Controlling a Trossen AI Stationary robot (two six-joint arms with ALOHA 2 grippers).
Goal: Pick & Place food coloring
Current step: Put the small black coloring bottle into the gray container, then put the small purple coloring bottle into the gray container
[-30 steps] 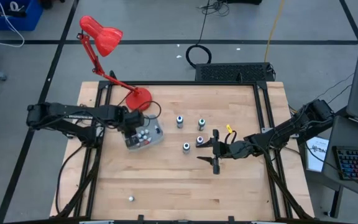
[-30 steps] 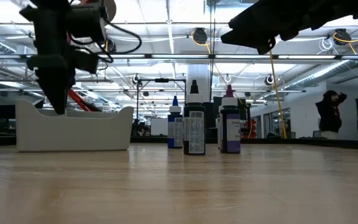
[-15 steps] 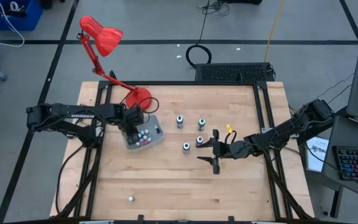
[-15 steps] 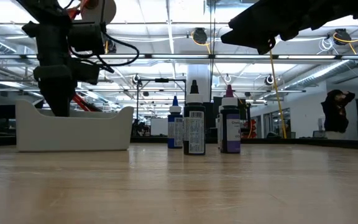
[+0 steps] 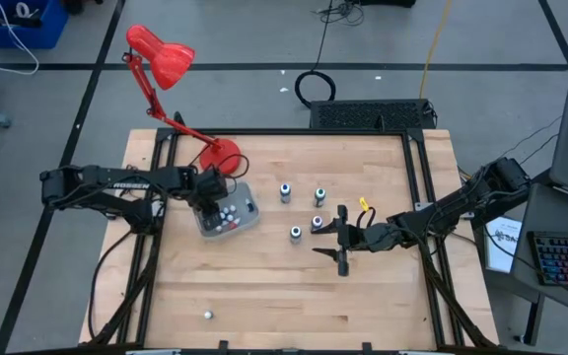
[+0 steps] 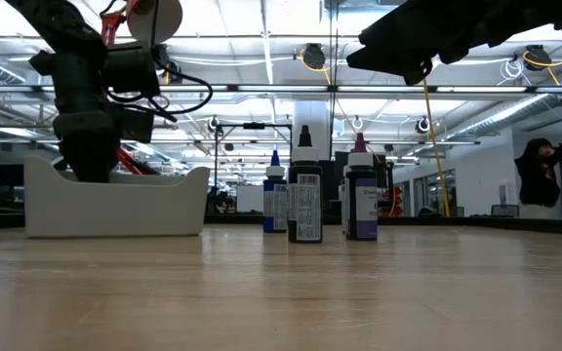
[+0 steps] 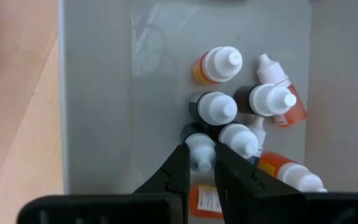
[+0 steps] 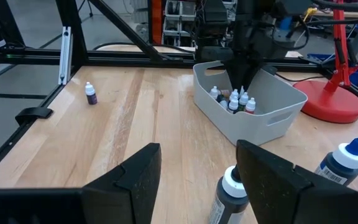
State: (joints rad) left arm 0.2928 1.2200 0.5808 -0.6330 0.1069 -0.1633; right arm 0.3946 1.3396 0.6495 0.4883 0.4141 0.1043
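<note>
Your white-capped food coloring bottles sit clustered in the translucent grey tray near the table's left edge. The left gripper, nearly closed on a bottle, has lowered slightly, suggesting a drop to come. The right gripper waits partly open mid-table.

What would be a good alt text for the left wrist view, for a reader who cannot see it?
The left gripper hangs over a grey tray, its two dark fingers nearly closed on a white-capped bottle. Several more small bottles, white-capped and some orange, stand or lie clustered beside it.
</note>
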